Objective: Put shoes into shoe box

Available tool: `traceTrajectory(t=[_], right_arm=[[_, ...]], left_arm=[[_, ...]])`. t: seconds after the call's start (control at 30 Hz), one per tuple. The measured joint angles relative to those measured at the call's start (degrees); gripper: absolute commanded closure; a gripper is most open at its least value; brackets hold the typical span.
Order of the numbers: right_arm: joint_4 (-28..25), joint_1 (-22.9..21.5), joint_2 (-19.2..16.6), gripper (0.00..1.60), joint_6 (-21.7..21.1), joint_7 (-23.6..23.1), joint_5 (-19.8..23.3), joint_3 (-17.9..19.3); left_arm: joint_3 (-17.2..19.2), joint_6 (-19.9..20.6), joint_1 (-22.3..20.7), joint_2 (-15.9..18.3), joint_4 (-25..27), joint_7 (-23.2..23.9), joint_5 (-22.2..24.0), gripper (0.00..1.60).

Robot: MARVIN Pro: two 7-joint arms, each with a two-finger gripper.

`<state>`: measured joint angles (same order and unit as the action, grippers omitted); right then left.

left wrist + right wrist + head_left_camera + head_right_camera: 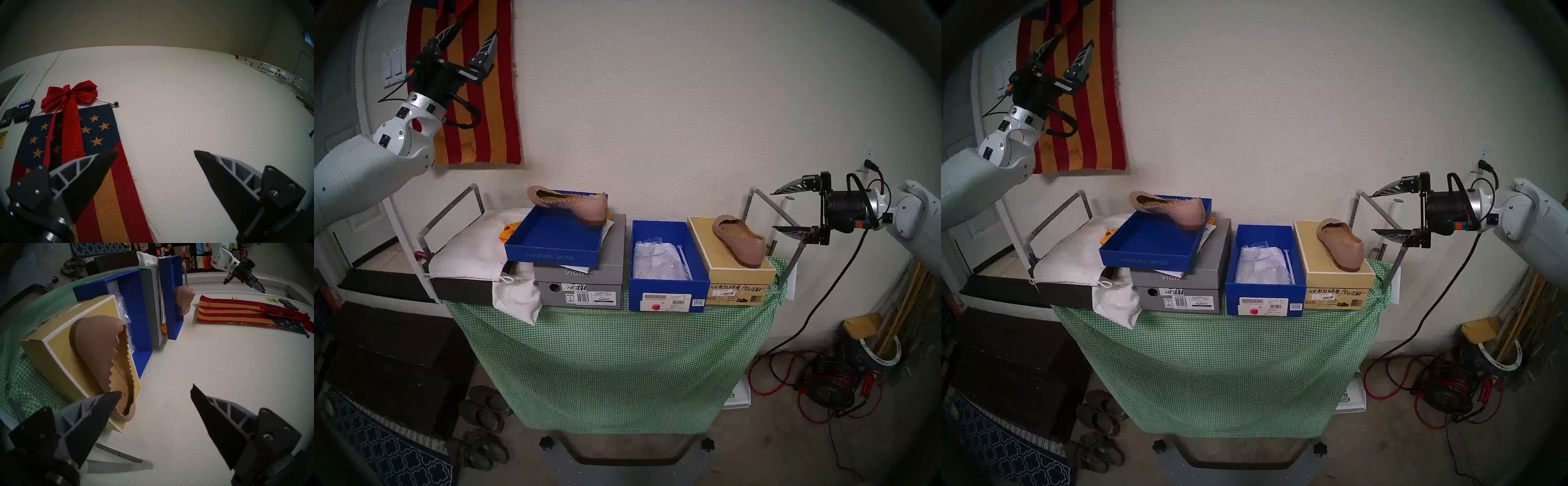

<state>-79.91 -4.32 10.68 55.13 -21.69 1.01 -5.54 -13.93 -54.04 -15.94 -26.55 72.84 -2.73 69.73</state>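
One dusty-pink flat lies on the tan box. The other flat rests across the back rim of the shallow blue lid tray. Between them stands the deep blue shoe box, open, with white paper and plastic inside. My right gripper is open, level with and just right of the flat on the tan box. My left gripper is open, raised high before the wall flag, holding nothing.
The tan box, a grey VIONIC box under the lid tray, a white cloth bag and metal frame rails crowd the green-checked table. Worn shoes and cables lie on the floor.
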Motion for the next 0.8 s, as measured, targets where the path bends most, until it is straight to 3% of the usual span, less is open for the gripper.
traceTrajectory(t=[0.43, 0.8], right_arm=[[0.46, 0.16, 1.02, 0.0, -0.02, -11.75, 8.16, -2.88], [1.0, 0.04, 1.21, 0.0, -0.03, -17.9, 15.97, -3.53]], left_arm=[[-0.03, 0.0, -0.04, 0.0, -0.03, -0.02, 0.0, 0.0], [-0.07, 0.0, -0.08, 0.0, -0.07, -0.03, 0.0, 0.0]])
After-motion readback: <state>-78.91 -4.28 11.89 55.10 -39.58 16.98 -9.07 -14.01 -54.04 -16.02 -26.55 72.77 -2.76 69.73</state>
